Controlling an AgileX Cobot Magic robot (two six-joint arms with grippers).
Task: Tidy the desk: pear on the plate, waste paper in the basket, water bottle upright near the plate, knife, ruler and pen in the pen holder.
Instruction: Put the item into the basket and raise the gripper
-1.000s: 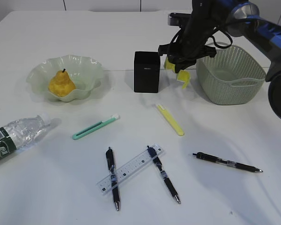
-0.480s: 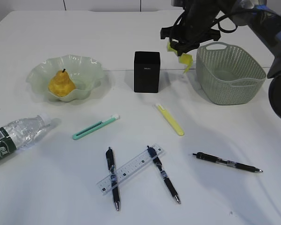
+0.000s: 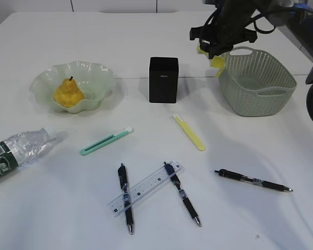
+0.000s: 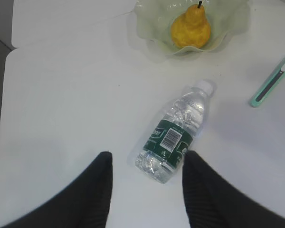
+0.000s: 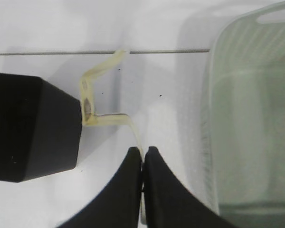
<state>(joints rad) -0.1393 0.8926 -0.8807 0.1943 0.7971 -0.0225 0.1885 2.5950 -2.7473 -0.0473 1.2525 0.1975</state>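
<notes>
- The pear [image 3: 68, 94] — lumpy, yellow, with a short dark stem — is already seated in the plate [image 3: 96, 75], a pale green translucent dish with a wavy rim; that step can be judged done.
- A yellow strip of waste paper [image 5: 100, 95], thin and creased into a zigzag, is pinched between the closed fingers of the right gripper [image 5: 142, 164]; it is carried in the air at the left rim of the basket [image 3: 271, 99], not yet over its hollow, so the drop is judged unfinished.
- The basket is oval, grey-green, of woven-pattern plastic; nothing can be made out inside it.
- The water bottle [image 4: 176, 133] — clear crinkled plastic, dark green label — lies on its side on the desk [image 3: 52, 208], in front of the plate; the left gripper [image 4: 147, 190] hangs above it with jaws apart, holding nothing.
- Left on the desk: a clear ruler [image 3: 146, 187] crossing two pens, a third pen apart, and a green and a yellow knife.
- The pen holder [image 3: 163, 79], a matte black square cup, appears unfilled as far as can be seen.
</notes>
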